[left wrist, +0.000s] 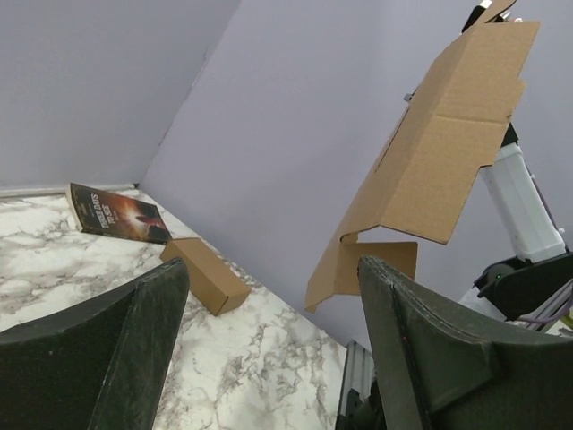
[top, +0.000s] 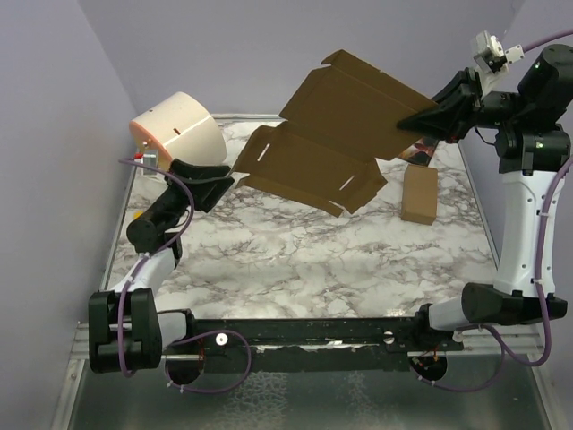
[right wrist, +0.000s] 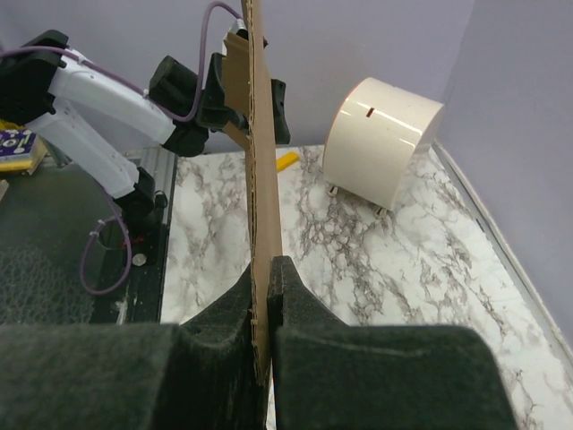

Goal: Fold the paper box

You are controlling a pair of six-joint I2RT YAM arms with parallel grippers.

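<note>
Right gripper (top: pixel 419 123): my jaws pinch one edge of the paper box (top: pixel 340 125), held aloft.
Left gripper (top: pixel 222 176): jaws spread, box above and beyond them.

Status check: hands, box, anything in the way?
Right hand shut on paper box edge, sheet airborne, unassembled. Left hand open, not gripping. Small box on table below, untouched.
</note>
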